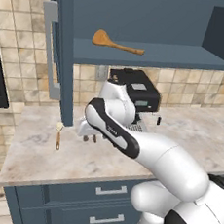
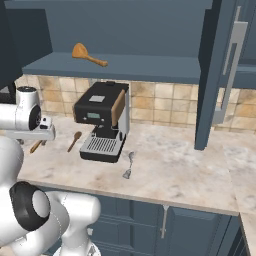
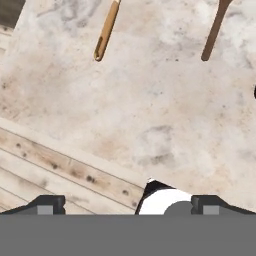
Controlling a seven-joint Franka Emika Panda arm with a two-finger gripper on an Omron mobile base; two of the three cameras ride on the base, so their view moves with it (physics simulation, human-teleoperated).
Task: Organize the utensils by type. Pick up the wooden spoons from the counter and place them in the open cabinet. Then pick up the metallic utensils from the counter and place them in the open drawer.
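Note:
The large orange wooden spoon (image 1: 116,43) (image 2: 88,55) lies on the shelf of the open cabinet (image 1: 154,55) (image 2: 125,67). The small cream-bowled wooden spoon (image 1: 59,133) rests on the counter just left of my gripper (image 1: 90,139) (image 2: 41,137) (image 3: 127,206), which hangs open and empty over the counter's left part. In the hand view its tan handle (image 3: 106,32) lies ahead, with the dark brown spoon's handle (image 3: 215,30) to its right. The dark reddish-brown spoon (image 2: 75,141) and the silver metal spoon (image 2: 128,165) lie either side of the coffee machine's tray. The open drawer is out of view.
A black coffee machine (image 1: 136,89) (image 2: 102,120) stands at the back of the marble counter (image 1: 41,150) (image 2: 175,170). The cabinet door (image 1: 61,55) (image 2: 210,75) with its grey bar handle swings out over the counter. Shut drawer fronts (image 1: 110,190) sit below the edge.

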